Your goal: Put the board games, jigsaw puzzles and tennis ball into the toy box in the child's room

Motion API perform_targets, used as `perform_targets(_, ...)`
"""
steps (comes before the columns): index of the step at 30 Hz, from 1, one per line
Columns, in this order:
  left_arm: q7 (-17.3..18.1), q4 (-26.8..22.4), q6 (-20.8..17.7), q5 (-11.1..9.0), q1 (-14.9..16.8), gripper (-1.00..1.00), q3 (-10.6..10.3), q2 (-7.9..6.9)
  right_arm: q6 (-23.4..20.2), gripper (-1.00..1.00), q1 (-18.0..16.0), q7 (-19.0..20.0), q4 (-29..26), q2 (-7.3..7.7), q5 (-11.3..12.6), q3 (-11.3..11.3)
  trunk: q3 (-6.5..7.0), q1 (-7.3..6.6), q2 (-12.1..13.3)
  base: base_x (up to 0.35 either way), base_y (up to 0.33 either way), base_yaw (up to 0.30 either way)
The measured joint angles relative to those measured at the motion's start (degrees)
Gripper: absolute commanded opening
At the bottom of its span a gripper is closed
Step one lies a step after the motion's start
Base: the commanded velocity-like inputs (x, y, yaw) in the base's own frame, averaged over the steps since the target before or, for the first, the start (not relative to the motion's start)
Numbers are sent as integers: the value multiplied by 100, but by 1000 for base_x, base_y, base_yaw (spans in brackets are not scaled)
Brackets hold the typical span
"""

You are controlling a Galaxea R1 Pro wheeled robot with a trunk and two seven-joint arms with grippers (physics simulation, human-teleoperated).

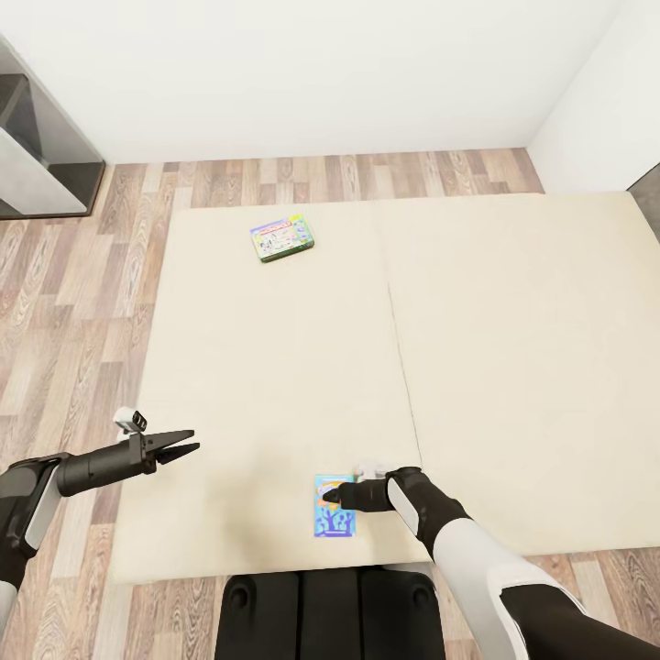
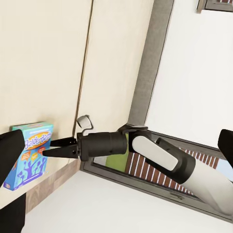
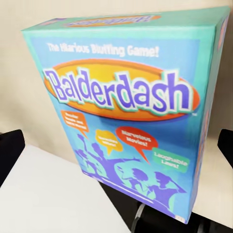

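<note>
The bed (image 1: 513, 367) is a cream mattress in two sections. A blue "Balderdash" board game (image 1: 335, 518) lies flat near its front edge, and my right gripper (image 1: 330, 496) hovers open just over the box's far end. The box's cover (image 3: 126, 111) is close in front of the right wrist camera, with nothing between the fingers. From the left wrist I see the right gripper (image 2: 48, 148) beside the blue box (image 2: 29, 155). A green-bordered board game (image 1: 284, 240) lies at the far left of the bed. My left gripper (image 1: 188, 445) is open over the bed's left edge.
Wood-plank floor (image 1: 73, 302) surrounds the bed on the left and at the back. A dark grey shelf unit (image 1: 37, 137) stands in the far left corner against the white wall. My dark base (image 1: 330, 614) is at the bed's front edge.
</note>
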State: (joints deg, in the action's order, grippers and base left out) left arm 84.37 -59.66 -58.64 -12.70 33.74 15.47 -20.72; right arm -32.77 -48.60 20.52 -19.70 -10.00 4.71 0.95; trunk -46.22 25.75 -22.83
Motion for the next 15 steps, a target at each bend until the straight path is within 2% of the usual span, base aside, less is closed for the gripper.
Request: perform_targets(15, 1, 0, 0, 0, 0, 100, 0, 0, 30, 100, 0, 26, 0, 0, 0, 0, 0, 0, 0, 0, 0, 0)
